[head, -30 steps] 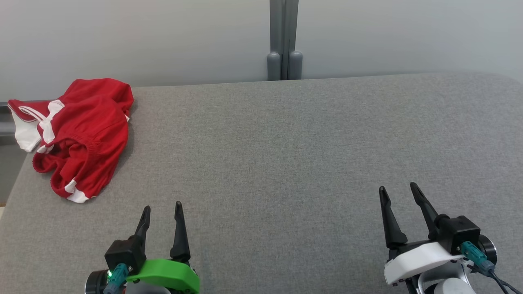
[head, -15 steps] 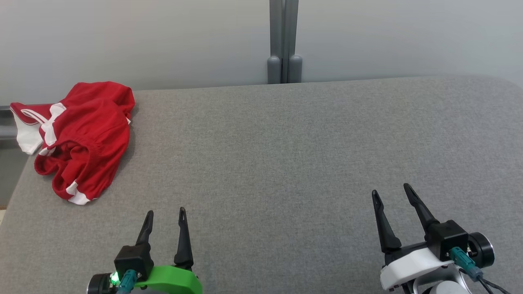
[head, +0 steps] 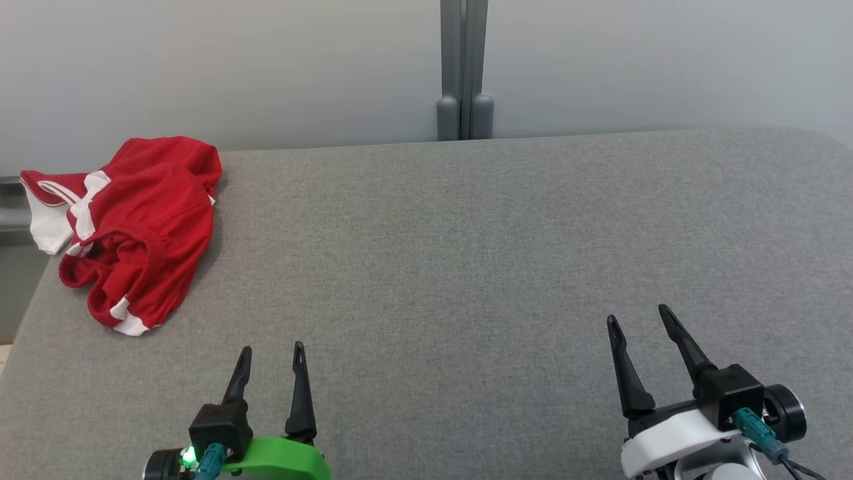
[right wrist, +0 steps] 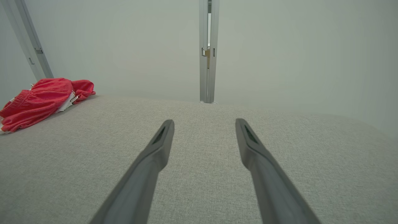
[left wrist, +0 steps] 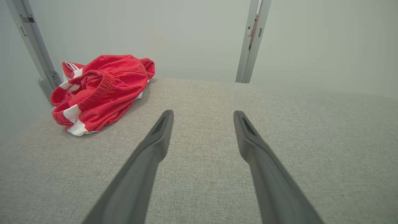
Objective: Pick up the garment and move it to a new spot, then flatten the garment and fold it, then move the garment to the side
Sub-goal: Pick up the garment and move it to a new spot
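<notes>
The grey surface [head: 466,267] lies open, save the red garment [head: 140,227] heaped at its far-left corner.

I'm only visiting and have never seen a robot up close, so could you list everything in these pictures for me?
garment: one, red with white trim, crumpled at the table's far left corner
table: one, grey fabric top, spread under both grippers
wall panels: pale grey, behind the table
middle post: one, grey metal, upright behind the table's far edge
left post: one, grey metal, behind the garment
left gripper: one, dark fingers on a green mount, open and holding nothing, near left
right gripper: one, dark fingers on a white mount, open and holding nothing, near right
</notes>
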{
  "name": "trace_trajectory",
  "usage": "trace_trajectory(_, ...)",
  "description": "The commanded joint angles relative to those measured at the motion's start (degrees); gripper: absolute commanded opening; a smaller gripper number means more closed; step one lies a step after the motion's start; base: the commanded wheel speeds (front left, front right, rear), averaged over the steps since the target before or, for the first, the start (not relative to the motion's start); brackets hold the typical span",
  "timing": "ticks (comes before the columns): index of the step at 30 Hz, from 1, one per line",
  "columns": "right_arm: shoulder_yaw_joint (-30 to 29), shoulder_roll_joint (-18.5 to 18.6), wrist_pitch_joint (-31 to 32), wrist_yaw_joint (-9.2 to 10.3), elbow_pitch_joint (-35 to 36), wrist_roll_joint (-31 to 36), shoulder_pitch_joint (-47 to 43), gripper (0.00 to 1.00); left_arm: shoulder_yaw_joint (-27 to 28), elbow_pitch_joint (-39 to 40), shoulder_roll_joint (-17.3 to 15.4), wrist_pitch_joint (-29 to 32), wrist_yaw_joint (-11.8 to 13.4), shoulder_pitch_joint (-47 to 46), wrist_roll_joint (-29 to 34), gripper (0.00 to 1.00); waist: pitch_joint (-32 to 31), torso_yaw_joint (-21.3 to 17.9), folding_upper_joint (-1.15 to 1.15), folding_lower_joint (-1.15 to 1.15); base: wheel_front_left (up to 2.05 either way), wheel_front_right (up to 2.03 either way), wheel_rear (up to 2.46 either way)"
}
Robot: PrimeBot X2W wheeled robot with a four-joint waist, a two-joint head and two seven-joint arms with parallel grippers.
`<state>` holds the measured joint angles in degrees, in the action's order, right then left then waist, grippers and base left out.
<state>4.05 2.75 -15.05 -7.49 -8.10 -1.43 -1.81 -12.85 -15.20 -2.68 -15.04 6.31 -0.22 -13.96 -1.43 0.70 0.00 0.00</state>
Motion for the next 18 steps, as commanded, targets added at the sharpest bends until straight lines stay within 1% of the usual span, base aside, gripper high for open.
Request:
trace_trajectory(1, -0.14, 0.24, -0.2, 0.0, -0.15, -0.43, -0.46, 1.0, 0.11, -0.14, -0.38, -0.22, 0.07, 1.03, 0.31, 1.0, 0.0, 0.01, 0.0, 0.0, 0.0, 0.0, 0.0)
trace_trajectory(10, -0.48, 0.24, -0.2, 0.0, 0.16, -0.46, -0.7, 1.0, -0.24, 0.04, -0.38, -0.22, -0.07, 0.68, 0.52, 1.0, 0.06, 0.78, 0.0, 0.0, 0.0, 0.0, 0.0)
trace_trajectory(14, -0.43, 0.2, -0.19, 0.0, 0.46, -0.59, -1.14, 1.0, -0.58, 0.03, -0.37, -0.21, 0.08, 0.03, 0.59, 1.0, 0.03, 3.09, 0.0, 0.0, 0.0, 0.0, 0.0)
trace_trajectory(18, -0.2, 0.2, -0.19, 0.0, 0.83, -0.92, -1.17, 1.0, -0.36, 0.07, -0.37, -0.14, 0.11, -0.16, 0.96, 1.0, 0.05, 6.64, 0.0, 0.0, 0.0, 0.0, 0.0)
